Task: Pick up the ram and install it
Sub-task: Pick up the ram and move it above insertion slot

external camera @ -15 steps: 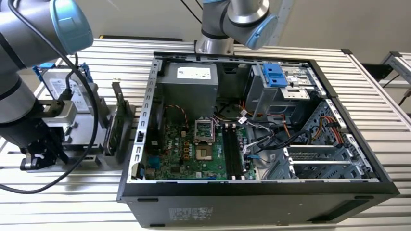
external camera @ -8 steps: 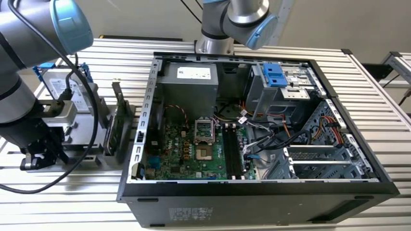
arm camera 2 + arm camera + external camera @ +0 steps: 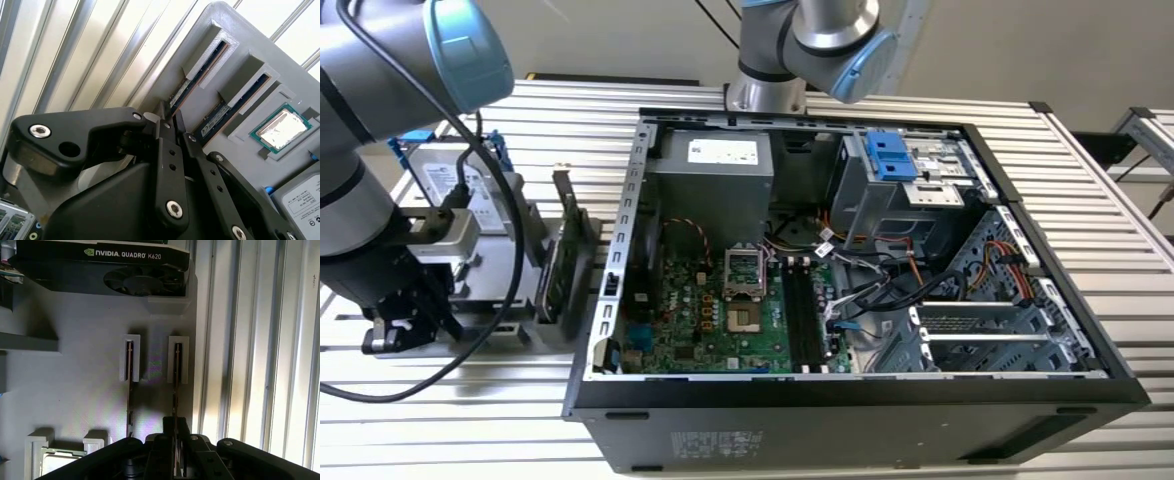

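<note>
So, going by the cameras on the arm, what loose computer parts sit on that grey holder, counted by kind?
ram sticks: 2
processor chip: 1
graphics card: 1
hard drive: 1
Total: 5

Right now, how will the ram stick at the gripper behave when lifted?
Probably stiff and light: the ram stick is a thin flat board. It may bind if tilted, since it stands on edge in a narrow slot.

claw at outer ram | second stick close beside | table side open
</note>
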`<state>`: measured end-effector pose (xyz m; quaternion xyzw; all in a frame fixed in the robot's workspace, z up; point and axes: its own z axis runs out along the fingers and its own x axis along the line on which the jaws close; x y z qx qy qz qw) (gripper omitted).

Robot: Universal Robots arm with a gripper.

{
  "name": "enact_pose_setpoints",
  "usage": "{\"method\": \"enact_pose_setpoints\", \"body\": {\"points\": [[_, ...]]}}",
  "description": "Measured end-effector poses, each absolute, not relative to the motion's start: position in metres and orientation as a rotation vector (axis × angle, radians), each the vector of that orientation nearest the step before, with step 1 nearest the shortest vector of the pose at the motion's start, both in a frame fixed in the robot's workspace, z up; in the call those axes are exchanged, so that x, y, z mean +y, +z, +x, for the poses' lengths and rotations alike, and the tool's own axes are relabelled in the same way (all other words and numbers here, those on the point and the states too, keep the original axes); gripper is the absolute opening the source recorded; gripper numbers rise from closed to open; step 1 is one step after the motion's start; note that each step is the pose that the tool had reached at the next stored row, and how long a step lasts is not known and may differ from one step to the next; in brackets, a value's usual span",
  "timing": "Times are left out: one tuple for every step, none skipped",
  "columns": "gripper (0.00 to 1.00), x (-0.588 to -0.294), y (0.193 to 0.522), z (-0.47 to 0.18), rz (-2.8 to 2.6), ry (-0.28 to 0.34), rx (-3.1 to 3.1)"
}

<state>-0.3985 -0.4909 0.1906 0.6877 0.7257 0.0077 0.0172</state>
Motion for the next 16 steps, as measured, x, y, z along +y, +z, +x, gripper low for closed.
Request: {"method": "enact_pose_setpoints", "body": {"points": [[0.00,-0.491,0.191,-0.398,2.137,0.024,2.255],[0.00,-0.491,0.192,-0.398,2.137,0.024,2.255],[0.00,-0.491,0.193,-0.399,2.137,0.023,2.255],[0.00,-0.491,0.194,-0.399,2.137,0.023,2.255],[0.00,-0.491,0.195,-0.399,2.137,0.023,2.255],[0.00,-0.491,0.196,-0.399,2.137,0.023,2.255],[0.00,-0.491,0.197,-0.399,2.137,0.023,2.255],[0.00,-0.491,0.197,-0.399,2.137,0.023,2.256],[0.00,-0.491,0.198,-0.399,2.137,0.023,2.256],[0.00,-0.491,0.199,-0.399,2.137,0.023,2.255],[0.00,-0.491,0.200,-0.399,2.137,0.023,2.255],[0.00,-0.491,0.201,-0.399,2.137,0.023,2.255],[0.00,-0.491,0.202,-0.399,2.137,0.023,2.255],[0.00,-0.491,0.203,-0.399,2.137,0.023,2.255],[0.00,-0.491,0.204,-0.399,2.137,0.023,2.255],[0.00,-0.491,0.205,-0.399,2.137,0.023,2.255]]}}
